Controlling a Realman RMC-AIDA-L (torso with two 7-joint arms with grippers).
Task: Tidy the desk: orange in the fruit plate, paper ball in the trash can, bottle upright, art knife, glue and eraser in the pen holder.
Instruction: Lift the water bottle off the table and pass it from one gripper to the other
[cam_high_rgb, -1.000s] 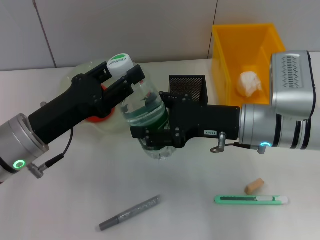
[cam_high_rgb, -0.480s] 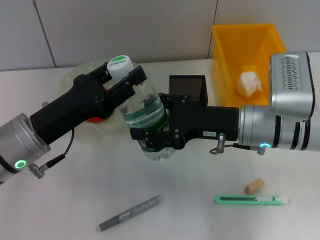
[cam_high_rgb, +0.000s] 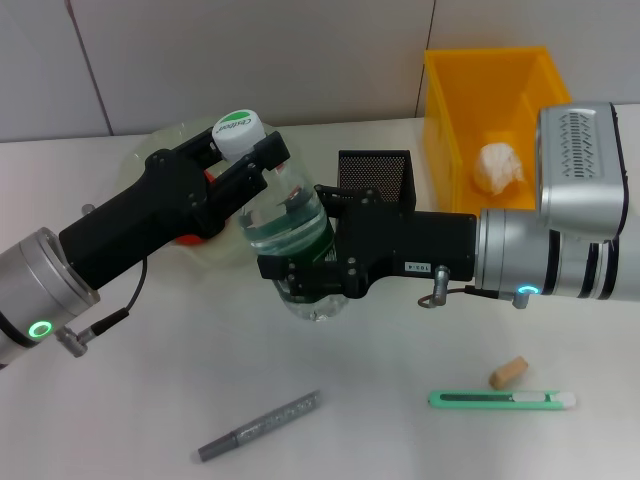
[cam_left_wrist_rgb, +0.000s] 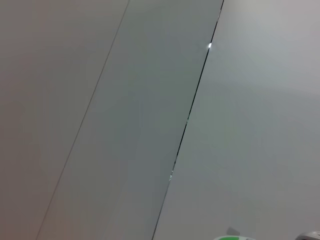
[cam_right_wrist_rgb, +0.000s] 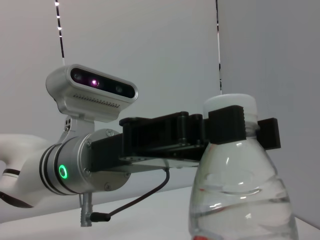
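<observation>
- The bottle (cam_high_rgb: 290, 235) is in the middle of the head view. It is almost standing up, and it leans a little toward the upper left of the frame.
- The bottle is clear, with a green band around its middle and a white and green cap (cam_high_rgb: 237, 130).
- The left gripper (cam_high_rgb: 240, 160) comes in from the lower left of the frame. Its black jaws are closed tight on the bottle's neck, just under the cap.
- The right gripper (cam_high_rgb: 305, 275) comes in from the right side of the frame. It is wrapped around the low part of the bottle and holds it.
- In the right wrist view, the bottle (cam_right_wrist_rgb: 240, 190) is at the lower right of the frame, and the left gripper (cam_right_wrist_rgb: 240, 125) is pinching its neck.
- The orange (cam_high_rgb: 190, 237) is in the fruit plate (cam_high_rgb: 150, 155) at the upper left, mostly hidden behind the left arm.
- The paper ball (cam_high_rgb: 498, 165) lies inside the yellow trash can (cam_high_rgb: 490, 75) at the upper right.
- The black pen holder (cam_high_rgb: 375, 175) stands behind the right gripper, near the middle of the frame.
- The eraser (cam_high_rgb: 508, 372) is on the table at the lower right. The green art knife (cam_high_rgb: 502, 399) lies just below it.
- A gray pen (cam_high_rgb: 258, 426) lies at the bottom of the frame, left of the middle.
</observation>
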